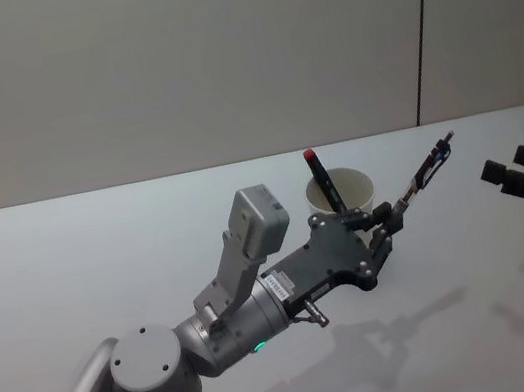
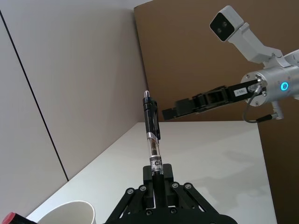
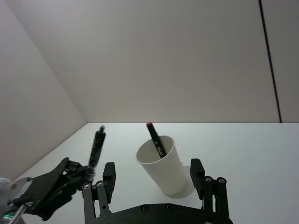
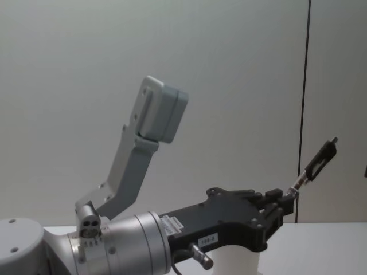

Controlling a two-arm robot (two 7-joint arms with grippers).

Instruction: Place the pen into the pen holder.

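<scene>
Grey metal and black plastic make up the left arm, which enters the head view from the lower left and reaches forward over the white table (image 1: pixel 70 260). Its left gripper (image 1: pixel 394 212) sits just in front of and to the right of the paper cup (image 1: pixel 347 189). The fingers (image 1: pixel 384 219) are clamped together on the lower end of a pen (image 1: pixel 427 174). The pen is held clear of the table and points up and away to the right, its clip end uppermost. In the chest view the pen (image 4: pixel 316 163) rises at a slant from the gripper (image 4: pixel 285 199), with the cup's lower wall (image 4: pixel 238 264) partly visible behind the gripper body.

The cup stands upright on the table, beyond the left gripper. A second dark pen with a red cap (image 1: pixel 321 178) leans inside it, its red end above the rim. The held pen is outside the cup, to its right.

The right gripper (image 1: pixel 509 169) hovers at the right edge of the head view, well apart from the cup, with its fingers apart and holding nothing. A plain grey wall (image 1: pixel 167 60) stands behind the table.
</scene>
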